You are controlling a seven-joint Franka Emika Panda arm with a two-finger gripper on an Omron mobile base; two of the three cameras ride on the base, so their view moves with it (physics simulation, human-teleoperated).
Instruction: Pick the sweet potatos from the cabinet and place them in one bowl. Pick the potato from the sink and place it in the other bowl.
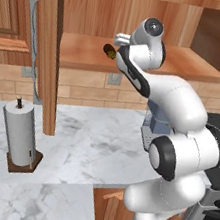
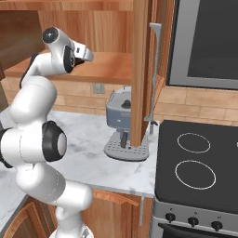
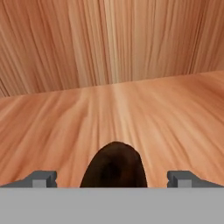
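Gripper (image 3: pixel 112 179) spread wide inside the cabinet (image 1: pixel 148 17), fingertips (image 3: pixel 41 178) on either side of a dark sweet potato (image 3: pixel 113 166), not touching it. Tuber resting on the plank shelf (image 3: pixel 131 113), near its front. Marble counter (image 1: pixel 91 144) below, paper towel roll (image 1: pixel 20 137) at left.

sweet potato (image 3: pixel 113 166) between open claw (image 3: pixel 113 178), shelf (image 3: pixel 131 109)

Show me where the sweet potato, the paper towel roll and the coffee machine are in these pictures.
sweet potato (image 3: pixel 114 166): hand view, its dark rounded end, on the cabinet shelf.
paper towel roll (image 1: pixel 20 134): left base view, middle of its white side.
coffee machine (image 2: pixel 119 109): right base view, front of its grey upper body.
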